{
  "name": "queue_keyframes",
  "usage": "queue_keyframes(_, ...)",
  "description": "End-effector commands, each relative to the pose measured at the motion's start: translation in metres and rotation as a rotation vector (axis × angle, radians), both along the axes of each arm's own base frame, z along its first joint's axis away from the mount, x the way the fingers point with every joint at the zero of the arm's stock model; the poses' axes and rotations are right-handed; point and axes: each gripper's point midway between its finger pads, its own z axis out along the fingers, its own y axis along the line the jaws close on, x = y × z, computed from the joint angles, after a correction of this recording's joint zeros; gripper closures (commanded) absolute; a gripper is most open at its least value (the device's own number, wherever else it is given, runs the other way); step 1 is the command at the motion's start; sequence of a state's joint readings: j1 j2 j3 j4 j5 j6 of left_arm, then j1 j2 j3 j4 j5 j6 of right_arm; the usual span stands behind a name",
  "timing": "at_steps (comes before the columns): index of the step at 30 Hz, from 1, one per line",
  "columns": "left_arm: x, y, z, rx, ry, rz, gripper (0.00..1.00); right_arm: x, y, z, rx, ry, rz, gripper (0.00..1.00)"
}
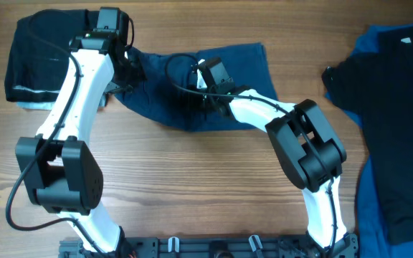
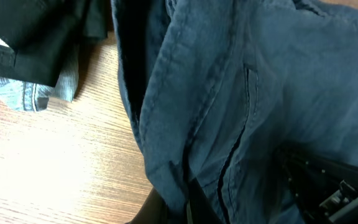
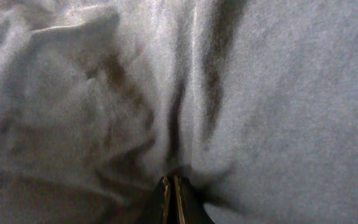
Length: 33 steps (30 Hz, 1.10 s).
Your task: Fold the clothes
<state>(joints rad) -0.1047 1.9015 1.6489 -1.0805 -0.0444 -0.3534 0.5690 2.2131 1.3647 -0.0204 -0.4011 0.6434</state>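
Left end effector (image 1: 126,72), right end effector (image 3: 171,190) clamp navy fabric shorts (image 1: 231,61) near tabletop's (image 1: 192,172) far edge; even pulling should flatten them.

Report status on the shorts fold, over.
Left hand shut on navy shorts. Right hand shut, pinching same shorts mid-cloth. Shorts rumpled, not yet folded, on table. Dark pile beside left hand.
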Motion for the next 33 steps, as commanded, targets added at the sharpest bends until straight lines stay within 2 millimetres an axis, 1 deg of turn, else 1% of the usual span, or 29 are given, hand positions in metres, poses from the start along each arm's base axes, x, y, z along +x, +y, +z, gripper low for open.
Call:
queue_keyframes(1, 0.005, -0.001, 0.024, 0.008, -0.066, -0.038, 0.96, -0.007, 0.009, 0.005, 0.057, 0.041, 0.023, 0.96)
queue_keyframes(2, 0.004, -0.002, 0.026, 0.011, -0.07, -0.049, 0.96, -0.003, 0.009, 0.017, 0.067, 0.013, 0.027, 0.96)
queue_keyframes(3, 0.004, -0.001, 0.029, 0.014, -0.076, -0.059, 0.96, 0.003, 0.009, 0.036, 0.078, -0.038, 0.039, 0.96)
queue_keyframes(4, 0.004, -0.001, 0.032, 0.013, -0.084, -0.059, 0.96, 0.009, 0.007, 0.06, 0.083, -0.112, 0.052, 0.96)
queue_keyframes(8, 0.003, -0.001, 0.043, 0.01, -0.112, -0.059, 0.96, 0.034, -0.016, 0.14, 0.048, -0.349, -0.017, 0.96)
queue_keyframes(10, 0.002, -0.001, 0.043, 0.01, -0.111, -0.059, 0.96, 0.039, -0.023, 0.159, 0.034, -0.403, -0.057, 0.96)
queue_keyframes(11, 0.002, -0.002, 0.043, 0.01, -0.11, -0.06, 0.96, 0.042, -0.026, 0.164, 0.024, -0.421, -0.079, 0.96)
queue_keyframes(12, 0.001, -0.002, 0.043, 0.01, -0.107, -0.06, 0.96, 0.047, -0.03, 0.165, 0.012, -0.436, -0.101, 0.96)
queue_keyframes(13, 0.001, -0.002, 0.043, 0.01, -0.107, -0.06, 0.96, 0.049, -0.032, 0.162, -0.001, -0.438, -0.114, 0.96)
queue_keyframes(15, 0.001, -0.002, 0.043, 0.01, -0.107, -0.06, 0.96, 0.058, -0.039, 0.15, -0.047, -0.443, -0.159, 0.96)
queue_keyframes(18, 0.0, -0.002, 0.043, 0.01, -0.105, -0.06, 0.96, 0.067, -0.03, 0.129, -0.041, -0.453, -0.153, 0.96)
queue_keyframes(19, 0.0, -0.002, 0.043, 0.011, -0.104, -0.06, 0.96, 0.069, -0.027, 0.118, -0.038, -0.447, -0.155, 0.96)
queue_keyframes(21, 0.0, -0.001, 0.042, 0.011, -0.102, -0.06, 0.96, 0.073, -0.02, 0.09, -0.036, -0.431, -0.149, 0.96)
queue_keyframes(23, 0.0, -0.001, 0.043, 0.011, -0.103, -0.06, 0.96, 0.07, -0.007, 0.066, 0.006, -0.41, -0.093, 0.96)
queue_keyframes(25, 0.0, -0.002, 0.043, 0.011, -0.103, -0.06, 0.96, 0.065, 0.004, 0.049, 0.052, -0.389, -0.04, 0.96)
queue_keyframes(26, 0.0, -0.001, 0.043, 0.011, -0.103, -0.06, 0.96, 0.062, 0.009, 0.038, 0.072, -0.361, -0.028, 0.96)
queue_keyframes(28, 0.0, -0.002, 0.043, 0.011, -0.104, -0.06, 0.96, 0.058, 0.008, 0.012, 0.066, -0.294, -0.05, 0.96)
queue_keyframes(29, 0.0, -0.002, 0.043, 0.011, -0.104, -0.06, 0.96, 0.056, 0.007, 0.002, 0.064, -0.267, -0.062, 0.96)
queue_keyframes(31, 0.002, -0.002, 0.043, 0.01, -0.111, -0.06, 0.96, 0.055, 0.007, -0.002, 0.062, -0.258, -0.063, 0.96)
queue_keyframes(33, 0.003, -0.002, 0.044, 0.01, -0.115, -0.06, 0.96, 0.058, 0.008, 0.005, 0.073, -0.28, -0.054, 0.96)
